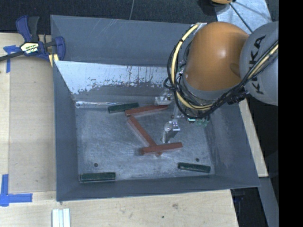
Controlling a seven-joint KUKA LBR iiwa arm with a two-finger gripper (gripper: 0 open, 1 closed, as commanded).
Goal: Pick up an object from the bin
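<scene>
My gripper (169,130) hangs below the orange-covered wrist in the right half of the bin, its metal fingertips just above the bin floor. A reddish-brown flat stick (160,148) lies right beneath the fingertips, pointing left to right. A second reddish-brown stick (139,130) runs diagonally up-left from it. A third (147,109) lies along the back, ending near the wrist. Nothing shows between the fingers.
A dark green bar (123,108) lies at the back beside the upper stick. Another dark green bar (194,167) rests at the front right, and a third (97,177) at the front left corner. The arm and its cables cover the bin's right rear.
</scene>
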